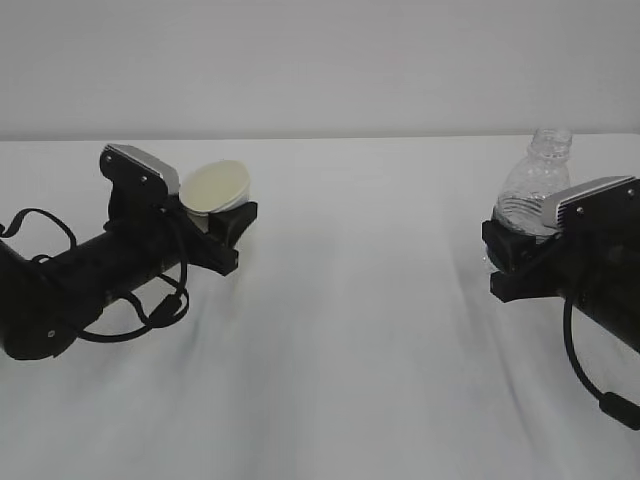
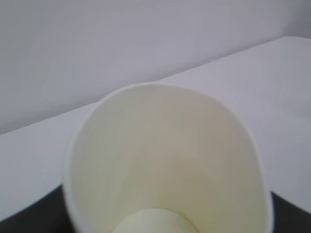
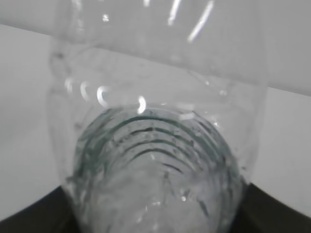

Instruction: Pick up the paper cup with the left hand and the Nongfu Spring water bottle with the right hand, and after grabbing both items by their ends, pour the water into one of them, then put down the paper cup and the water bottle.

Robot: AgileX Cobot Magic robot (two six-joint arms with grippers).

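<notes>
- Two black robot arms are held above a white cloth-covered surface (image 1: 340, 330), one at each side of the exterior view, well apart from each other.
- Left hand (image 1: 222, 225): black arm with a grey-topped camera block and loose black cables looping beside it. Its fingers (image 1: 238, 215) sit on either side of the paper cup (image 1: 214, 186); whether they press on the cup or stand just clear of it cannot be told.
- Paper cup: white, rolled rim, pale cream-yellow inside. It sits between the left fingers at the left of the surface, tilted so that its open mouth faces the exterior camera and somewhat upward. The left wrist view looks straight into it (image 2: 165, 165); the round bottom shows at the lower edge, and no liquid can be made out inside.
- Right hand (image 1: 515, 255): black gripper with a silver-grey camera block and a black cable hanging below. Its fingers (image 1: 510, 275) are closed around the lower part of the Nongfu Spring water bottle (image 1: 535, 185).
- Nongfu Spring water bottle: clear ribbed plastic, capless narrow neck uppermost, held roughly upright at the right of the surface. The right wrist view shows its ribbed wall (image 3: 155, 145) close up, with dark green curved bands low down.
- Water: the level cannot be judged in any view.
</notes>
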